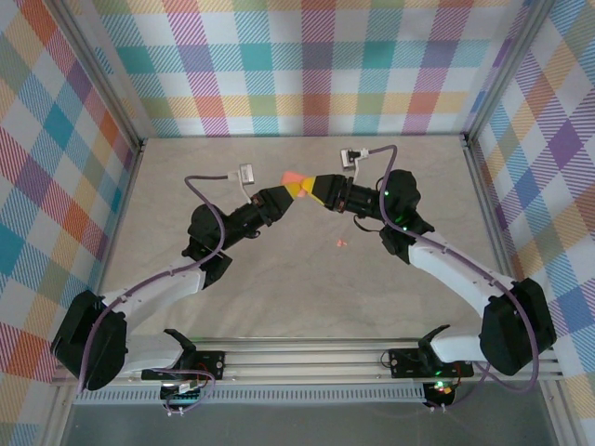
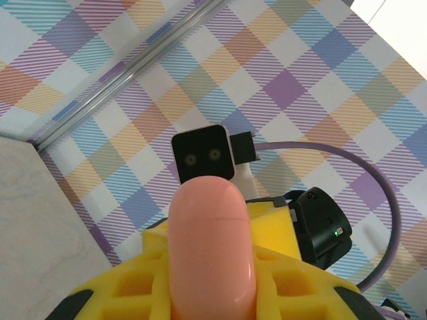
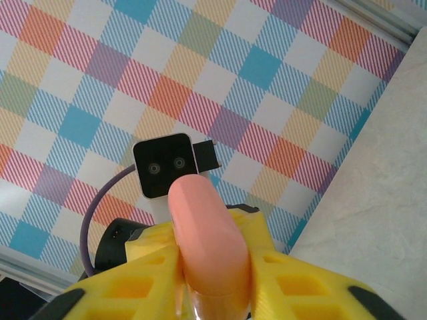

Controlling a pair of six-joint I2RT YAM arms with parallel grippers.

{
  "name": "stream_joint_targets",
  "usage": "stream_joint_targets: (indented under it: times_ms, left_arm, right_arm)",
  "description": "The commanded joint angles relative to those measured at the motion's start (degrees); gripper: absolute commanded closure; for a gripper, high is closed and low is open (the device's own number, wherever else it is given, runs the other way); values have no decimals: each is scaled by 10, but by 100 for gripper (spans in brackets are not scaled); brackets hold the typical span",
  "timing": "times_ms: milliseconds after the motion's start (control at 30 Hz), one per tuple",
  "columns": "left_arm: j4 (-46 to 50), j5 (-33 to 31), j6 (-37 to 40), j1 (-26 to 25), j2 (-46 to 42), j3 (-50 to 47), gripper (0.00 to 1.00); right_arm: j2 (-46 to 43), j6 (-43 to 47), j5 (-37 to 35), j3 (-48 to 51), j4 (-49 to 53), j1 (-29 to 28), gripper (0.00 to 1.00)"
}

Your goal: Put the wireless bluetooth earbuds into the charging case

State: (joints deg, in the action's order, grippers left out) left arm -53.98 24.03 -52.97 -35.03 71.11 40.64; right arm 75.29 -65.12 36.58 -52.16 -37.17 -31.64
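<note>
Midair, salmon-pink case is gripped by left gripper as right gripper closes on it; pink earbud seen on table.

A pale, marbled beige worktop is boxed in on three sides by walls of pastel plaid cloth, checked in pink, orange, teal, purple and yellow. Silver metal posts mark the back corners. A metal rail runs along the near edge. The light is even.
</note>
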Motion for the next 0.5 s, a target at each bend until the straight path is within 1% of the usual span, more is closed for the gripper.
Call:
stream_joint_targets:
  times_ms: [0,33,133,233,267,367,467]
  left_arm:
    - [0,33,13,0,-3,29,80]
    - [9,34,20,0,-7,31,77]
    - [44,31,44,0,-23,33,65]
    - [55,35,53,0,-33,33,49]
    - [57,37,54,0,-34,35,45]
    - [63,34,57,2,-37,34,39]
    - [88,34,76,12,-54,33,36]
  right_arm:
    - [-7,31,16,-5,0,-3,77]
    - [-11,44,15,-5,15,-3,78]
    - [-29,82,10,-5,55,-2,82]
    - [-47,110,3,-6,73,-1,84]
    - [-52,118,1,-6,78,-1,84]
    - [-64,137,-3,-9,90,0,84]
    - [-75,171,6,-21,123,2,84]
